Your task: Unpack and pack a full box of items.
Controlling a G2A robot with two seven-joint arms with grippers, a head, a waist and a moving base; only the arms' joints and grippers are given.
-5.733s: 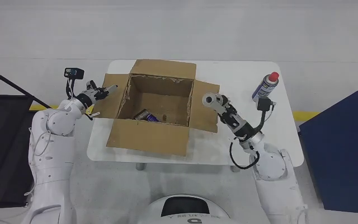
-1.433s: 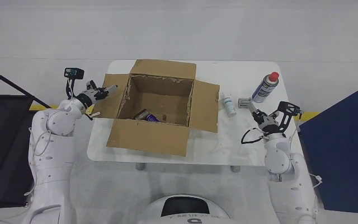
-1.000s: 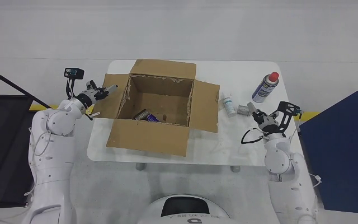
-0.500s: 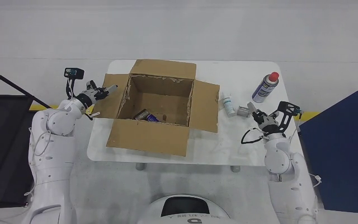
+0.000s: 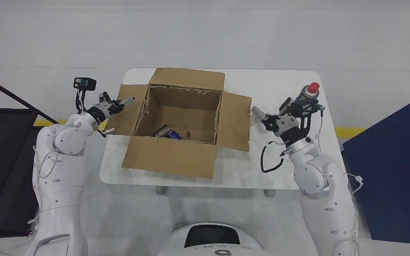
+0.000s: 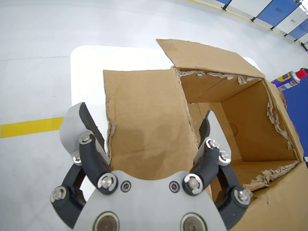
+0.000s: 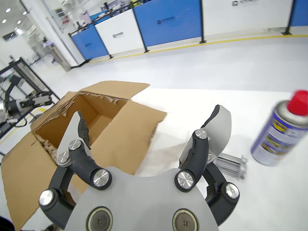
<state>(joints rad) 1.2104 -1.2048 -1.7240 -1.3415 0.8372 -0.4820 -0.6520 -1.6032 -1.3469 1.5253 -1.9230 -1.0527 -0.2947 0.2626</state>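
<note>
right gripper [image 7: 148, 112]: fingers spread, nothing between them, hanging over the table [image 5: 275, 168] between the box's right flap [image 5: 235, 120] and the spray can [image 5: 303, 99]. A metal part [image 7: 231, 164] lies flat just beside one finger, near the can's base. The can stands upright by the far right corner of the table. Both look unpacked already, so I read the step as going back to the box [image 5: 168, 157] for the next piece. The box sits mid-table toward the left edge, all four flaps folded out. One dark item [image 5: 169, 132] lies on its floor against the near wall, left of centre; I can't tell what else is down there. To do this well, lift clear of the right flap before crossing, since its torn edge can snag a finger and drag the box. Come down vertically inside and keep the fingers wide until they straddle the item. Turn the wrist so they close across its short side, not against the wall. The item sits close to the wall, so one finger gets little room. If it doesn't fit, nudge the item toward the centre first. left gripper [image 6: 144, 108]: also spread and empty, over the left flap [image 6: 144, 133] at the left edge of the table. It's well placed to press that flap down and stop the box sliding during the pick.
</note>
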